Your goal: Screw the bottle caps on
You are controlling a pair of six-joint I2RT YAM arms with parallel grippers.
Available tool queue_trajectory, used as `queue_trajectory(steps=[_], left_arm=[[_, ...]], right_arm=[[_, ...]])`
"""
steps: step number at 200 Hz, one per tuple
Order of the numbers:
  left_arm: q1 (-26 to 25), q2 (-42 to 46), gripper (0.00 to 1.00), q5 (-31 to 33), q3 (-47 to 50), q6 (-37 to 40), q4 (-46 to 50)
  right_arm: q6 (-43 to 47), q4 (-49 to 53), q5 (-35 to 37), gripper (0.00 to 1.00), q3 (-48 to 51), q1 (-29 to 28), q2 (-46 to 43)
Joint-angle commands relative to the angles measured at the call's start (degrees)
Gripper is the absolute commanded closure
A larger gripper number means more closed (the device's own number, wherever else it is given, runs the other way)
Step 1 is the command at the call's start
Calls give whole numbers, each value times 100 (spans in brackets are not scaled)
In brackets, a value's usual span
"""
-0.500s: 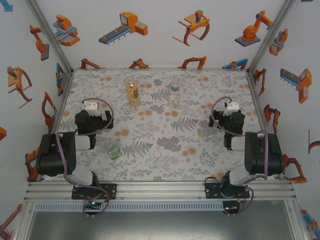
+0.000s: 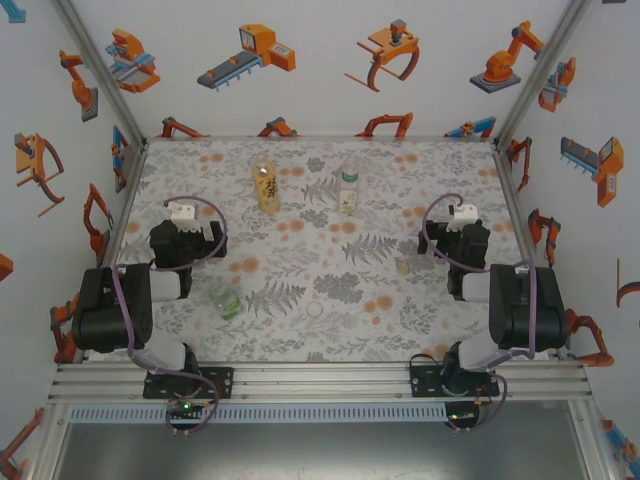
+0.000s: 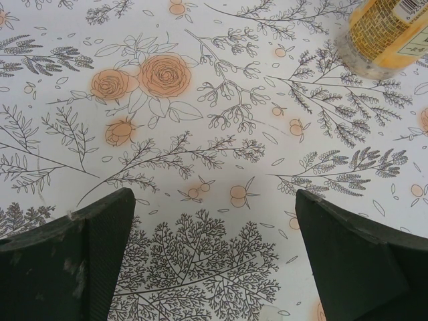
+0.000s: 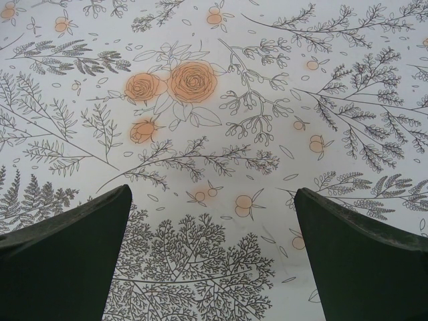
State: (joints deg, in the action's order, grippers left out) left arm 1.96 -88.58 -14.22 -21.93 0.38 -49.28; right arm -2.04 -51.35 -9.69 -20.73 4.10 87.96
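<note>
Floral cloth (image 2: 330, 250) in grey and orange covers the work surface, with white walls (image 2: 320, 100) around it printed with cartoon robot arms. Three bottles are on the cloth. An amber bottle (image 2: 265, 187) and a clear bottle (image 2: 349, 172) with a green band stand near each other toward the far side, and a squat green-tinted bottle (image 2: 224, 300) sits just beside the left arm (image 2: 115, 310). Two pale caps lie loose, both off the bottles: one cap (image 2: 347, 203) near the middle front, and a second (image 2: 403, 267) close to the right arm (image 2: 520, 305).

The left gripper (image 3: 214, 257) is spread wide above bare cloth, holding and touching nothing, with the amber bottle off to its far right. The right gripper (image 4: 212, 257) is just as wide and empty. Whether any bottle holds liquid, I cannot tell.
</note>
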Motion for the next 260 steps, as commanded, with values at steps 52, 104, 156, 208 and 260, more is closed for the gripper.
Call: queue_trajectory(steps=[52,104,156,208,260], left_arm=[[16,40,3,-104,37,32,-187],[16,38,3,-90,38,27,-183],[18,18,3,183,-8,-94,-133],[-15,31,3,561,-73,-175,-3],[-17,33,3,560,-64,-173,-9]], right_arm=[[58,-191,-112,1,34,42,41],[62,-189,-112,1,34,42,44],[61,-191,-112,1,34,38,43],[55,-190,-112,1,26,36,45],[-257,109,648,1,-131,47,48]])
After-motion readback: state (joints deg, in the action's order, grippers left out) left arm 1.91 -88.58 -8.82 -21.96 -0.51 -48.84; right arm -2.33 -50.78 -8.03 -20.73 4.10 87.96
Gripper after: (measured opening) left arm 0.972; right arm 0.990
